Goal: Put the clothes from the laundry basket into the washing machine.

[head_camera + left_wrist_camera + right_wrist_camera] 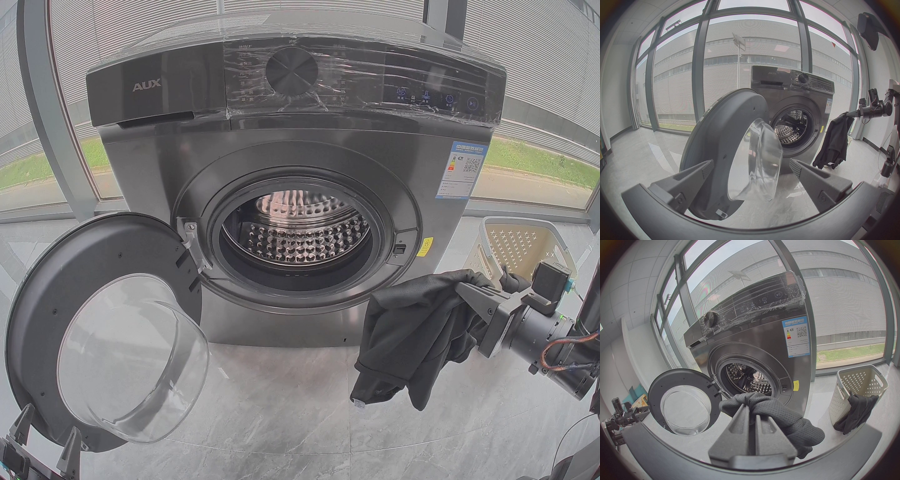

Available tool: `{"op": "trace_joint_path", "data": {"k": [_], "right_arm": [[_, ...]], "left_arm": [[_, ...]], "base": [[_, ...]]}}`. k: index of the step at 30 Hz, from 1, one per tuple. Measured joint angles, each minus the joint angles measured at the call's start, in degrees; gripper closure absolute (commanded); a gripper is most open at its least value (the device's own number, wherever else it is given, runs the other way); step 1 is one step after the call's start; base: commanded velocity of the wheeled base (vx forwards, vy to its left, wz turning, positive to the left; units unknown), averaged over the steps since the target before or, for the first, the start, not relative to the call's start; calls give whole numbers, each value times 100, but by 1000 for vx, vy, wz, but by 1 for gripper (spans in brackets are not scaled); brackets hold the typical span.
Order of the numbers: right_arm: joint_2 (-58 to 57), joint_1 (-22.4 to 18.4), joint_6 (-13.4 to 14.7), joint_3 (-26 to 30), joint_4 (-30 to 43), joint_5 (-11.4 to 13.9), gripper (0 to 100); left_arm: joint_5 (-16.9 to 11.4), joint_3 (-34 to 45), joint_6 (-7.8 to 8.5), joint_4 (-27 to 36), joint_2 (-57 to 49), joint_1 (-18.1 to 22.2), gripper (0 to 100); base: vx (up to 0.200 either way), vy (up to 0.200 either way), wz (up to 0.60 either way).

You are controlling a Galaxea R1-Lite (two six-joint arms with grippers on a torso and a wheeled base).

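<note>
holding the black garment (406, 331) pinched in our right gripper (465, 290), we should lift it deep into the drum (303, 240) before releasing.

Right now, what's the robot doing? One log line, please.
right gripper: holds black garment | left gripper: open | door: open | basket: second garment over rim

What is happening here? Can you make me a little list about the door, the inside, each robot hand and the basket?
door: swung wide open
drum: shiny metal, no clothes seen inside
right gripper: shut on a black garment that hangs in front of the washer, lower right of the opening
left gripper: open, empty, low by the door
basket: on the floor right of the washer, a dark garment draped over its edge
</note>
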Motion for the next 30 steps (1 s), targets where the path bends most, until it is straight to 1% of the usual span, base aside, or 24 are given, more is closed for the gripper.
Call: {"op": "trace_joint_path", "data": {"k": [8,14,30], "right_arm": [[5,0,0,9,5,2,100],[5,4,0,7,0,2,100],[-1,4,6,7,-1,2,100]], "left_arm": [[2,0,-10,-2,-2,2,0],[2,2,-2,-5,0,-2,0],[0,0,-5,-10,-2,0,0]], "base": [[0,0,0],[0,-200,0],[0,0,0]]}}
